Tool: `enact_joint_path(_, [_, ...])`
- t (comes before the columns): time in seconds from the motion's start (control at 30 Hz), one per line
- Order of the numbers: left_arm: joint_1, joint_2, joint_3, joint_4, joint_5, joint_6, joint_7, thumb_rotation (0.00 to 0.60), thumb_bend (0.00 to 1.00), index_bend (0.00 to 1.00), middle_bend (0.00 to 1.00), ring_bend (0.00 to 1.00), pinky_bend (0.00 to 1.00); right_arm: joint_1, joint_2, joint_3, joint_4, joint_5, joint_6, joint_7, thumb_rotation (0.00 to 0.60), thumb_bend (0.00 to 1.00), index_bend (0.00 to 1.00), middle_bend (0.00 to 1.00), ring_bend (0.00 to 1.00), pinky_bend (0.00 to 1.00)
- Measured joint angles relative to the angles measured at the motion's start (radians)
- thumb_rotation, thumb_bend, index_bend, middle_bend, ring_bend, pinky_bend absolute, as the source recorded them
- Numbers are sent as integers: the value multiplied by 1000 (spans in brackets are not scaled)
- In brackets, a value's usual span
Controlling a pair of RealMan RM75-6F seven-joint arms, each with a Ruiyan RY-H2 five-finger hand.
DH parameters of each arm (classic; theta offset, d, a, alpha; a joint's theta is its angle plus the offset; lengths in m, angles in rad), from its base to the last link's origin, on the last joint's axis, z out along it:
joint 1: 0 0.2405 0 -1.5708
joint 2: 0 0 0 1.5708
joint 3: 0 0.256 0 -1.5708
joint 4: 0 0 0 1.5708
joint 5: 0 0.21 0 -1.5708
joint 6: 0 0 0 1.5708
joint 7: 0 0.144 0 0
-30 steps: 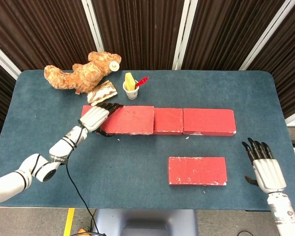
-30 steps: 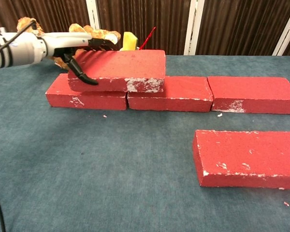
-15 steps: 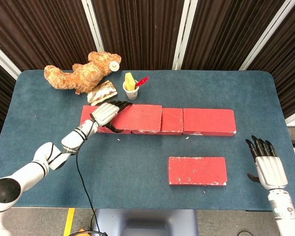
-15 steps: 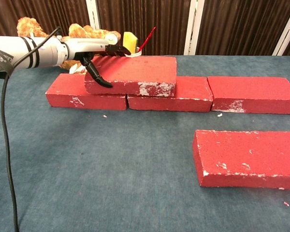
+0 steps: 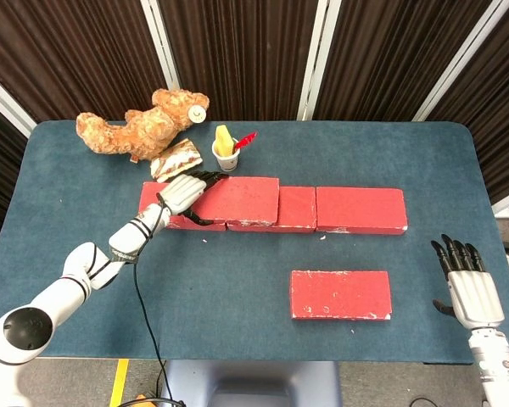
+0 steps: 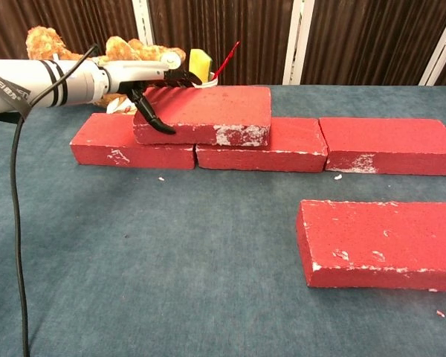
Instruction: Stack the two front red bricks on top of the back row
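Observation:
Three red bricks form the back row across the table. A fourth red brick lies on top of that row, over the seam between its left and middle bricks. My left hand grips this upper brick at its left end, fingers along the back edge and thumb down the front face. Another red brick lies flat alone at the front right. My right hand hovers open over the table's right front, apart from everything; only the head view shows it.
Behind the row sit a brown teddy bear, a wrapped snack and a small white cup holding yellow and red items. A black cable trails from my left arm over the blue table.
My left hand carried the upper brick to the right along the back row, then nearly stopped. My right hand moved slightly toward the table's right edge.

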State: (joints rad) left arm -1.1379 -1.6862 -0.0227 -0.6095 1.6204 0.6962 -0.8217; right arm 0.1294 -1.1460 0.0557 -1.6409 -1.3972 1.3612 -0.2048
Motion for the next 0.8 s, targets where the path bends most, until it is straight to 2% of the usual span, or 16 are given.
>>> enact_joint_path(0.17, [-5, -15, 10, 27, -3, -3, -5, 600, 253, 0, 564, 434, 334, -1, 3, 0, 1, 1, 1, 3, 600, 29, 0, 0, 0, 0])
enact_joint_path(0.3, [-6, -22, 15, 40, -13, -10, 3, 600, 253, 0, 487, 291, 251, -5, 5, 2, 0, 2, 8, 6, 600, 30, 0, 0, 0, 0])
enact_joint_path(0.43, [-6, -15, 22, 29, -16, -14, 7, 600, 248, 0, 396, 205, 199, -5, 5, 3, 0, 4, 9, 5, 600, 29, 0, 0, 0, 0])
enact_joint_path(0.67, [-4, 0, 18, 6, -36, -22, 35, 600, 224, 0, 131, 13, 142, -10, 7, 3, -6, 2, 22, 1, 600, 29, 0, 0, 0, 0])
enact_joint_path(0.8, [-4, 15, 17, -21, -48, -37, 44, 600, 219, 0, 69, 0, 129, -16, 9, 3, -10, -1, 31, 3, 600, 29, 0, 0, 0, 0])
